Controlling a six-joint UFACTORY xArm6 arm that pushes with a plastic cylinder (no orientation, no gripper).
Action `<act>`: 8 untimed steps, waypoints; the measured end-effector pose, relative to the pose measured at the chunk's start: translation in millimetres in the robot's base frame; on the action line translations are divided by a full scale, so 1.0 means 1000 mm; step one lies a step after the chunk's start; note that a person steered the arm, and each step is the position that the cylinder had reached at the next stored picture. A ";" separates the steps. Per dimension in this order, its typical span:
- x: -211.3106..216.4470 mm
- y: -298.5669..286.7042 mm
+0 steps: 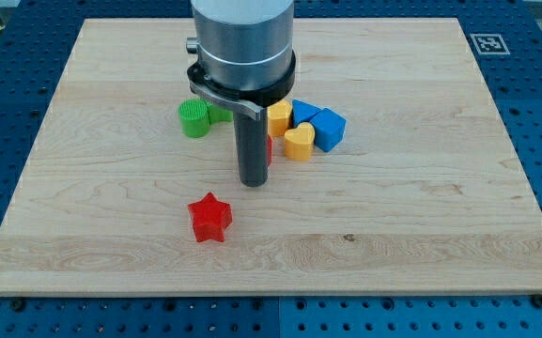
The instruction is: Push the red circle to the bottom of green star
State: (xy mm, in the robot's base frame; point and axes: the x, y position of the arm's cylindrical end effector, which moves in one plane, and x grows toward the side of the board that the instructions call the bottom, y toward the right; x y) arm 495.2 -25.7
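My tip rests on the board near the middle, below the arm's grey housing. A sliver of a red block shows just behind the rod on its right; most of it is hidden, so I cannot tell its shape. A green block with a ribbed rim lies to the view's left of the rod. A second green piece touches its right side and is partly hidden by the arm. I cannot tell which of the two is the star.
A red star lies below and left of my tip. Right of the rod is a tight cluster: a yellow block, a yellow heart, a blue block and a blue block.
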 end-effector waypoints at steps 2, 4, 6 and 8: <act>-0.003 -0.033; 0.005 0.031; -0.033 0.007; -0.009 0.005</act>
State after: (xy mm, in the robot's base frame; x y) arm 485.9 -20.7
